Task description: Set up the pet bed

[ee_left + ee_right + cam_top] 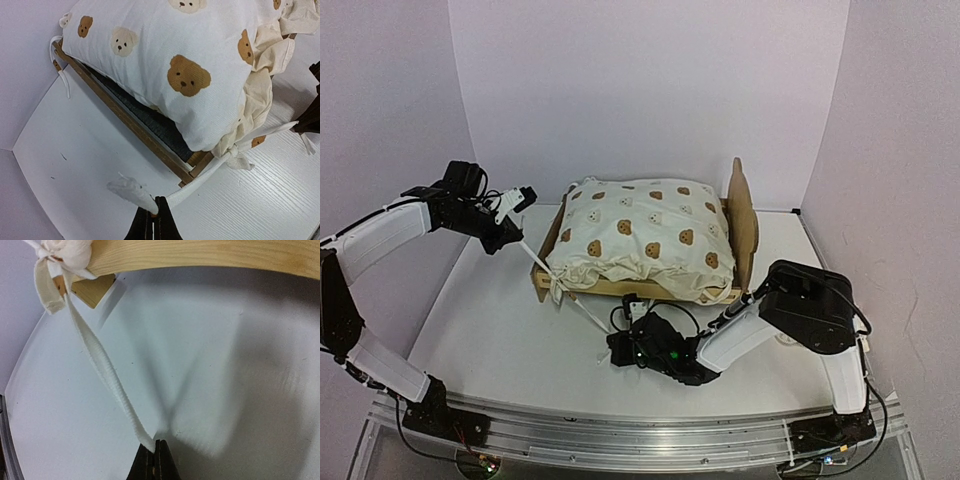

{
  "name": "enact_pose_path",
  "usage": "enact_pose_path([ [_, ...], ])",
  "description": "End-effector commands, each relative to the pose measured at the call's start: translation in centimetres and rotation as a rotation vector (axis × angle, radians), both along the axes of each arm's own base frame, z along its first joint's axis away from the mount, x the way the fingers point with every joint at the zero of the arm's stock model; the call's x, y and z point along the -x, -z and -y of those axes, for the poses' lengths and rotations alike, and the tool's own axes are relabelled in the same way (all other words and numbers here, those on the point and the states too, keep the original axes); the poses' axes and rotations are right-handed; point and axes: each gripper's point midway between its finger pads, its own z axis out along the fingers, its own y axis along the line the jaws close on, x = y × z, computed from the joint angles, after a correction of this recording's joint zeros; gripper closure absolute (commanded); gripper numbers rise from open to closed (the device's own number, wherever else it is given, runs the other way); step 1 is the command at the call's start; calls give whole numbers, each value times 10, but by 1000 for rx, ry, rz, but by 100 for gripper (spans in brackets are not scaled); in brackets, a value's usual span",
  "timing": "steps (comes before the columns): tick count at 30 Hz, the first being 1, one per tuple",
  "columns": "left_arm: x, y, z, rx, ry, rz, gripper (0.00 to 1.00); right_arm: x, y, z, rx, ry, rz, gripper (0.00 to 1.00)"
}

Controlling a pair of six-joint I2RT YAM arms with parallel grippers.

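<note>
- The bed (638, 291) sits mid-surface (500, 345), toward the back wall. Its long axis runs left to right in front of you, with the headboard (744, 215) at the right end and the cushion (640, 235) heaped on top.
- Everything turns on the knot (558, 290) at the bed's near-left corner, where two cloth strips leave the frame.
- Your left end effector (152, 220) is pressed together on the left tie (200, 182), pinching it close to its free end. It is raised off the surface, out to the left of that corner and a little beyond it.
- Your right end effector (156, 460) pinches the right tie (100, 365) a little short of its tip. It is low over the surface, nearer to you and to the right of the corner.
- The two ties run almost straight from the knot in nearly opposite directions. Together they form one slanting line from far-left to near-right, crossing the bed's long axis at an angle.
- The knot looks to lie between the two end effectors, about equally near to each. A tightening pull would likely need to go outward along that line, evenly on both sides, or the light frame may skid or swing.
</note>
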Motion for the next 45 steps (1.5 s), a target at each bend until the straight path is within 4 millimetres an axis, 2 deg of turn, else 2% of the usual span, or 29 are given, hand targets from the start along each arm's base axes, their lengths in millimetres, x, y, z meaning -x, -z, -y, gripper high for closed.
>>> enact_pose_path([
  [1, -18, -79, -11, 20, -26, 246, 100, 31, 66, 47, 270, -62, -145, 100],
  [5, -19, -69, -15, 11, -43, 229, 100, 37, 70, 46, 284, -92, -173, 100],
  [8, -17, -64, -16, 0, -33, 224, 100, 41, 75, 53, 297, -85, -186, 100],
  [10, -6, -47, -14, -28, 24, 185, 100, 41, 70, 49, 295, -112, -179, 100],
  [13, 28, -1, -8, -61, 156, 85, 100, 42, 47, 17, 286, -224, -143, 100],
  [16, 81, 48, 1, -96, 360, 6, 100, 46, 16, -24, 244, -358, -94, 97],
  [18, 108, 70, 5, -134, 466, 7, 100, 48, -10, -51, 180, -428, -56, 93],
  [20, 138, 96, 5, -194, 597, -3, 99, 60, -28, -71, 123, -521, -53, 86],
  [21, 150, 104, 5, -226, 656, 5, 94, 66, -37, -78, 100, -564, -48, 82],
  [23, 170, 126, -2, -298, 747, -21, 61, 71, -52, -81, 81, -603, -39, 67],
  [24, 176, 132, -7, -327, 769, -37, 51, 72, -59, -78, 86, -610, -24, 62],
  [26, 184, 142, -17, -380, 795, -76, 37, 70, -83, -67, 91, -608, 13, 53],
  [28, 186, 141, -20, -400, 798, -93, 32, 65, -102, -49, 114, -592, 9, 45],
  [30, 181, 132, -17, -388, 786, -80, 28, 54, -128, -28, 135, -554, -5, 41],
  [33, 162, 107, -1, -339, 730, -35, 22, 23, -152, 19, 283, -417, -32, 39],
  [37, 131, 56, 36, -191, 615, 0, 21, -17, -190, 93, 422, -139, -14, 47],
  [40, 108, 11, 70, -12, 544, -3, 20, -26, -204, 146, 447, 60, -24, 55],
  [43, 91, -19, 113, 108, 523, 6, 20, -16, -191, 185, 460, 185, -90, 58],
  [45, 87, -27, 148, 145, 538, 23, 20, -6, -181, 204, 450, 236, -136, 59],
])
